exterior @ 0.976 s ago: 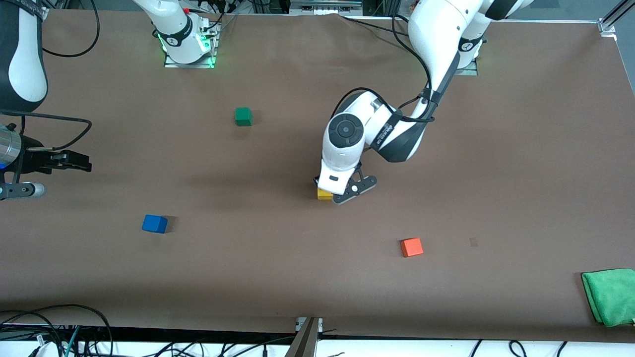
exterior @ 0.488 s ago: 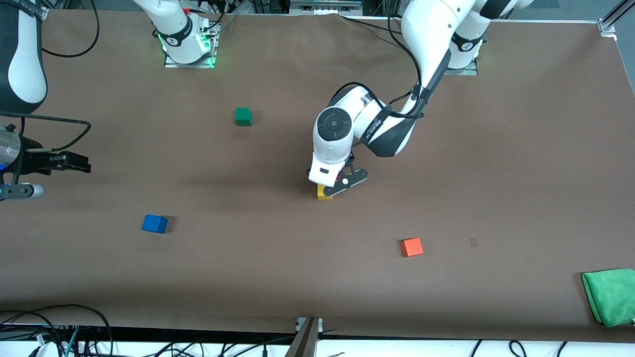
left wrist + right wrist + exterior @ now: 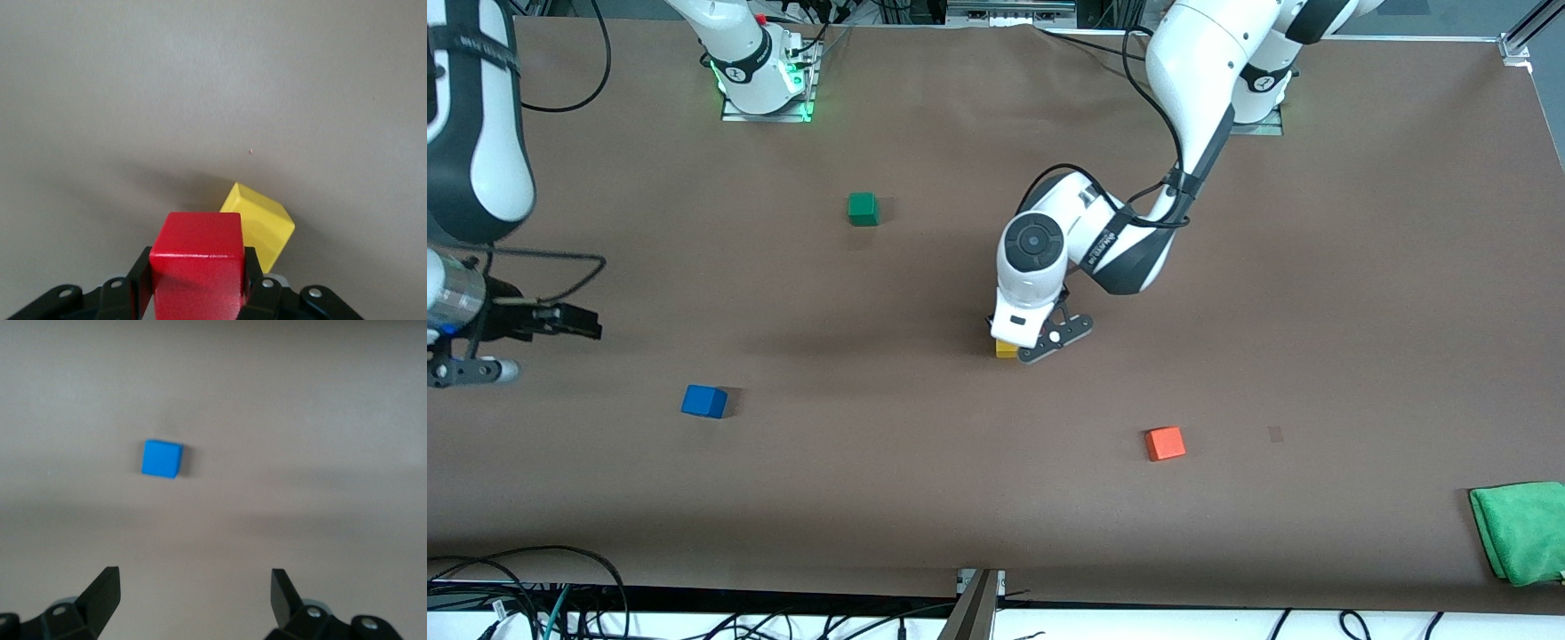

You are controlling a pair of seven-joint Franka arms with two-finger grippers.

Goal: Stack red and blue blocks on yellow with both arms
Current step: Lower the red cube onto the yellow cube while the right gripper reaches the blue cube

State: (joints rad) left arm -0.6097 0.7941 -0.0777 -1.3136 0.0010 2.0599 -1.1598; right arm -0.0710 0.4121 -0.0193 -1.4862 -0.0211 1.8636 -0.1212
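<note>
Left gripper (image 3: 197,293) clamped on red block (image 3: 197,263), low over yellow block (image 3: 260,223) mid-bench. Right gripper (image 3: 193,597), fingers apart and empty, hangs over bench at right arm's end, off to one side of blue block (image 3: 162,459) lying on bench.

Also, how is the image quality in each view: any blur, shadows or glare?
Front view: sharp, evenly lit, with soft shadows on the table. Left wrist view: the red block in the left gripper is crisp with a small sheen; a shadow lies beside the yellow block. Right wrist view: soft focus, the blue block slightly blurred above the open right gripper.
</note>
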